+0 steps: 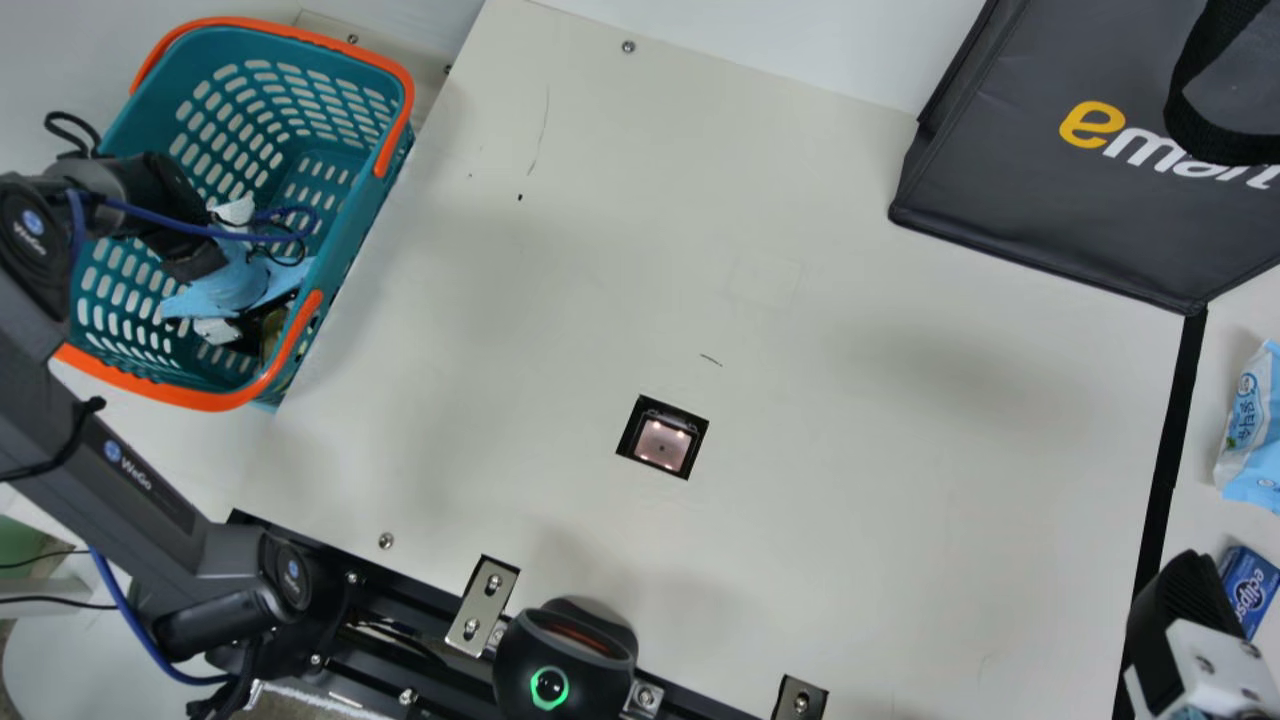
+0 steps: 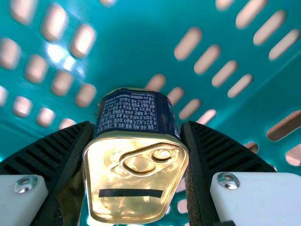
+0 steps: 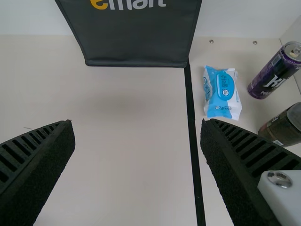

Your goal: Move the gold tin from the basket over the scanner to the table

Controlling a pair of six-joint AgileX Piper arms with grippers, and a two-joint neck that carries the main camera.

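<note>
Down inside the teal basket (image 1: 350,235) in the main view is my left gripper (image 1: 258,328), near the basket's lower right corner. The left wrist view has the gold tin (image 2: 134,200), with a dark blue label, held between the ribbed fingers of my left gripper (image 2: 137,141), which press against its two sides. Its pull-tab lid faces the camera. The scanner (image 1: 662,443) is set into the table's middle. My right gripper (image 1: 1185,635) is at the main view's lower right; in the right wrist view, the right gripper (image 3: 138,165) stands open with nothing between its fingers.
The basket's orange rim surrounds the left gripper. A dark bag (image 1: 1010,170) stands at the back right. Beyond a black tape line (image 1: 1165,470) lie a blue wipes pack (image 1: 1255,430) and a blue box (image 1: 1248,588); a purple can (image 3: 275,70) and dark jar (image 3: 284,125) are nearby.
</note>
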